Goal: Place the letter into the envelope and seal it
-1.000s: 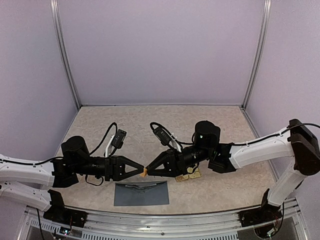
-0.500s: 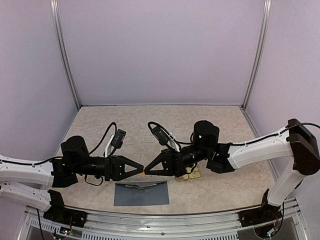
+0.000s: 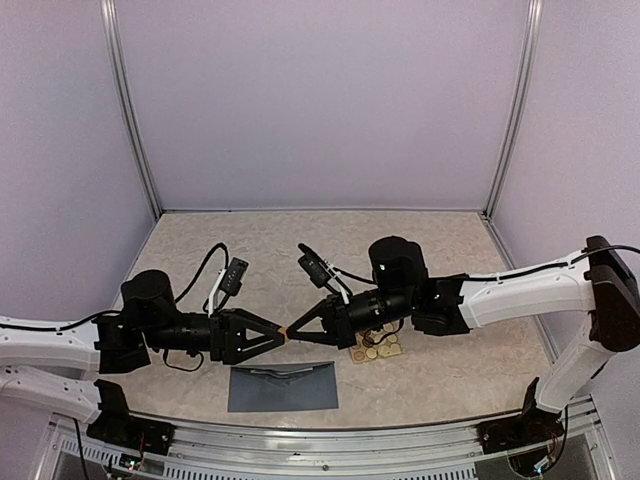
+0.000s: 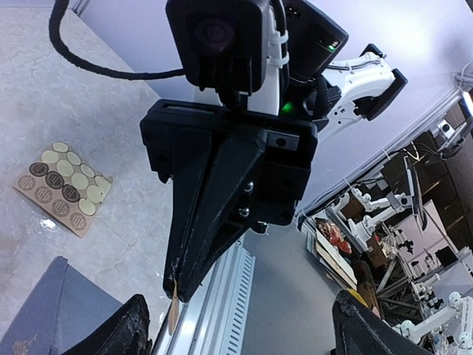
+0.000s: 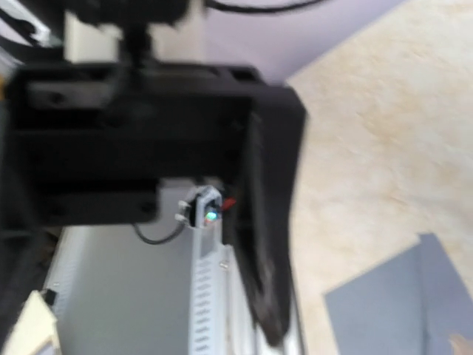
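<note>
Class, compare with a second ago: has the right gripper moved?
Yes. The right gripper shifted slightly left and up in the overhead view, judged against the slate blue-grey paper envelope.

The beige, mottled table [image 3: 300, 250] carries two flat things. The slate-grey envelope [image 3: 283, 387] lies just to the near side of where the left gripper [image 3: 280, 337] and right gripper [image 3: 293, 329] meet. The tan sticker sheet [image 3: 377, 347] lies under the right gripper's body, partly hidden and apart from the envelope.

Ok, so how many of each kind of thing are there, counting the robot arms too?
robot arms: 2, the left arm and the right arm
envelope: 1
sticker sheet: 1
small tan piece: 1
total: 5
</note>
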